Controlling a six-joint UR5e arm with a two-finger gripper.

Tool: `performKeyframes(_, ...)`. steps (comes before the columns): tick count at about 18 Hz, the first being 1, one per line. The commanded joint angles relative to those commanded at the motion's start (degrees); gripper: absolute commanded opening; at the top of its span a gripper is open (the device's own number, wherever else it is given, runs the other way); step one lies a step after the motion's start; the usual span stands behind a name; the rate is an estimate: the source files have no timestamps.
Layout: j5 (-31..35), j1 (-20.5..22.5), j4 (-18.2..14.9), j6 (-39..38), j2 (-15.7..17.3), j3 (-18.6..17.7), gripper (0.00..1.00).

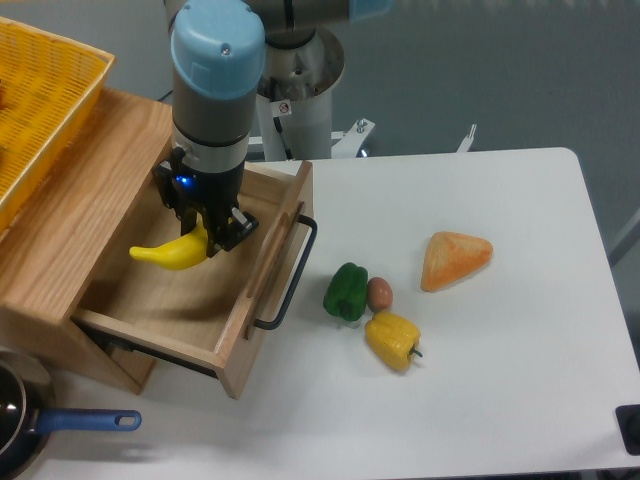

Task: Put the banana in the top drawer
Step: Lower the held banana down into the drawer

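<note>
White tabletop (500, 370) carries the open top drawer (170, 300); above it the claw (205, 235) pinches the banana (170, 255), leaving only lowering and release.

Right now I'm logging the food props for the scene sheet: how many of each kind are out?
Banana: 1, held by the gripper over the drawer
Peppers: 2, green and yellow
Potato: 1
Bread: 1
Total: 5
</note>
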Motion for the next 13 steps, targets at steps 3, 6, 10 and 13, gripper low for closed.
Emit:
performKeyframes(3,0.62,-0.70,1.41,-0.61,-0.26,-0.79,0.34)
performKeyframes(6,0.71,-0.79,1.85,-0.88,-0.62,-1.15,0.34)
performKeyframes(10,1.14,-0.79,1.94,-0.79,-1.14,-1.15,0.34)
performKeyframes(13,2.99,-0.79,1.76,-0.79,-1.23,-1.15,0.34)
